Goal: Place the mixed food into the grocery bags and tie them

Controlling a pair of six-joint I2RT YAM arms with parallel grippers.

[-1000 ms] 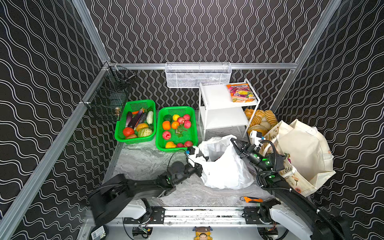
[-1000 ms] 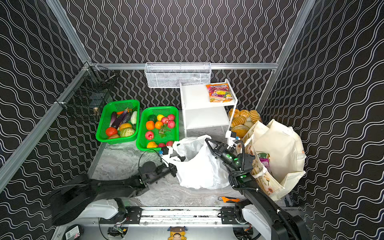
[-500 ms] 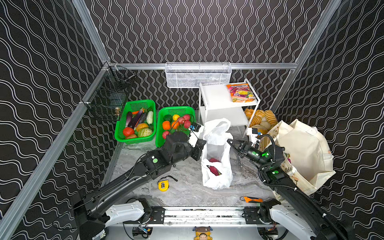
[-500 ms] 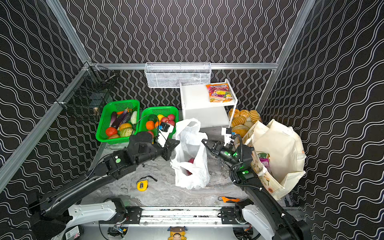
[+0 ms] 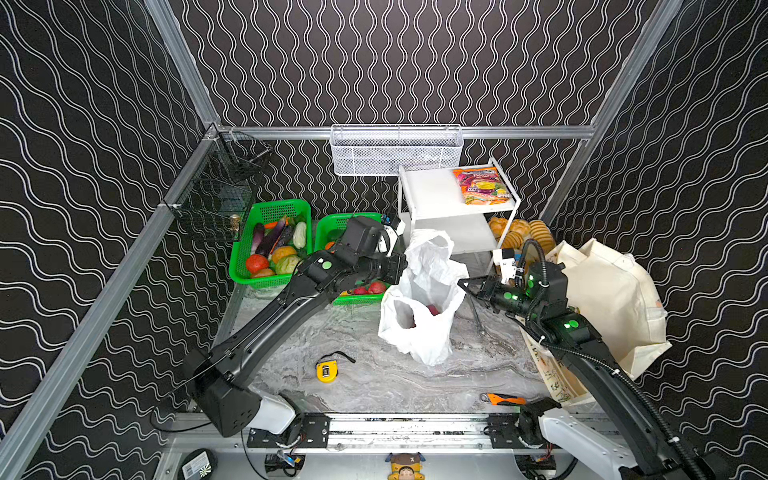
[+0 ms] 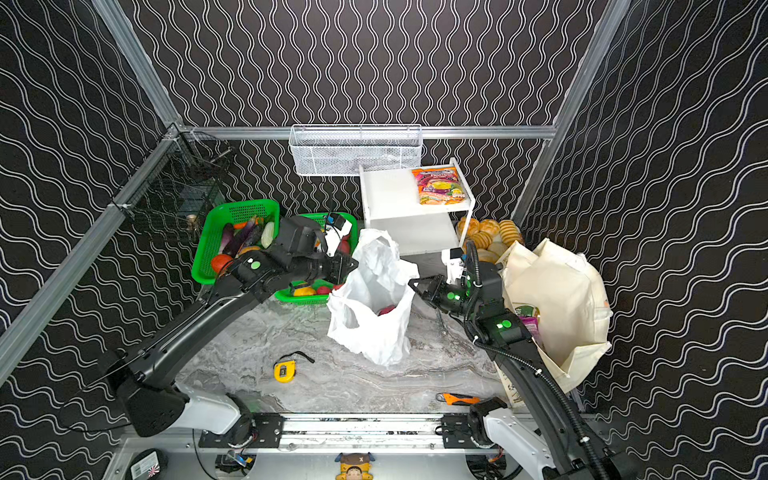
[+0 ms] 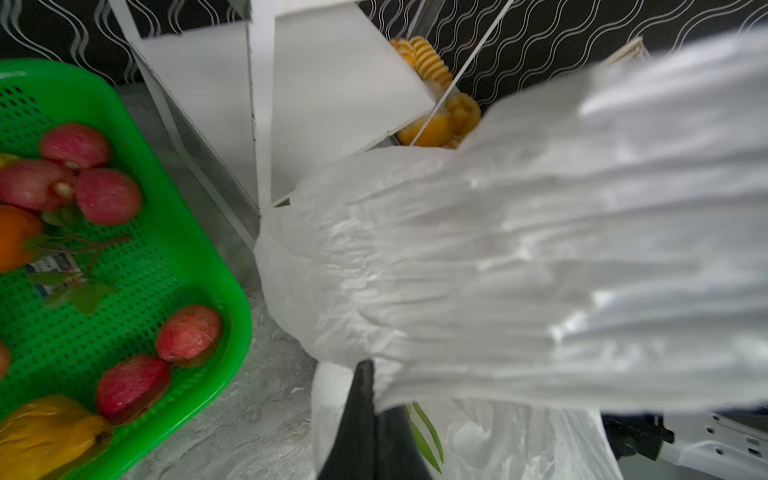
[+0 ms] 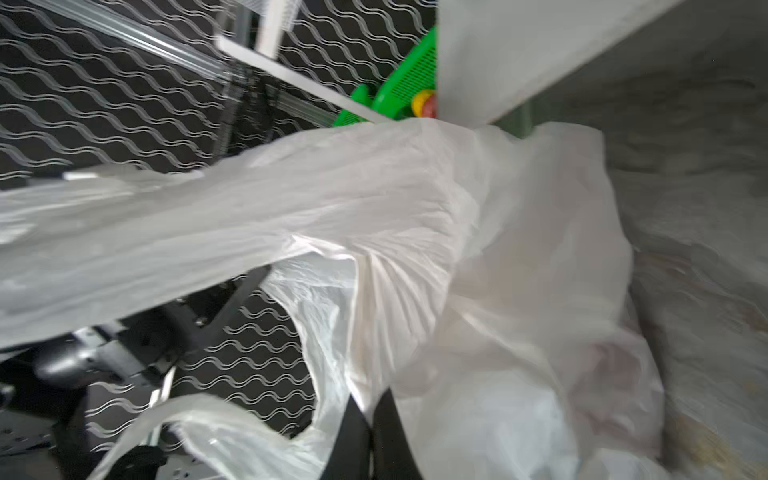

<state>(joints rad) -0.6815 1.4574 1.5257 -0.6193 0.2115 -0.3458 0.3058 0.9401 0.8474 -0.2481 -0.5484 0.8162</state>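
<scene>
Left claw (image 5: 401, 266) and right claw (image 5: 462, 285) stay clamped on plastic bag (image 5: 419, 332), now upright.

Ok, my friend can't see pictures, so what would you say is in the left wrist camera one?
The left gripper is shut on a crinkly white plastic bag, whose stretched plastic fills most of the picture. Beside it sits a green basket holding red toy fruits, with a white shelf behind.

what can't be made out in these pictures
- White plastic bag contents: top views show only a reddish item; plastic hides the rest.
- Left claw tips: left wrist view, partly under bag plastic.
- Cloth tote contents: top views, tote's near side hides part.
</scene>
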